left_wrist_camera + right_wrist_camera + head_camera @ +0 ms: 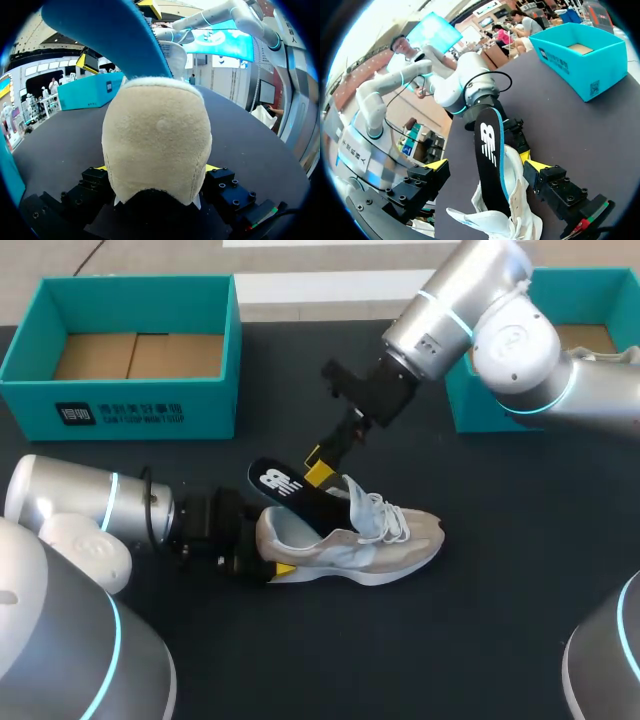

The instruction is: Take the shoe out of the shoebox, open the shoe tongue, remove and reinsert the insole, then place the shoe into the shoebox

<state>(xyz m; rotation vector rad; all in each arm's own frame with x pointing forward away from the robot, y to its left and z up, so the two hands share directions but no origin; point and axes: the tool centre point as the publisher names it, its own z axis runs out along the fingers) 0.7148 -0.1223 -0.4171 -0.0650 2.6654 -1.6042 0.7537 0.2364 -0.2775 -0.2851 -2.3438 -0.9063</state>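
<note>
The left gripper (pixel 157 172) is pinching the soft beige cloth shoe (pixel 157 132) by its heel. The right gripper (pixel 487 164) is hanging spread around the thin black insole (pixel 489 142), likely bendy; hold its sides.

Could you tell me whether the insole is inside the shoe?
Partly out: the insole slants up from the shoe, logo end exposed.

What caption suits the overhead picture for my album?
Left gripper clamps a beige shoe's heel; its black insole juts up between the right gripper's open fingers.

There are two shoes (pixel 350 540), one black insole (pixel 285 487), two teal shoeboxes (pixel 130 405) (pixel 480 405) and two yellow-tipped pincers (pixel 270 546) (pixel 316 465).
</note>
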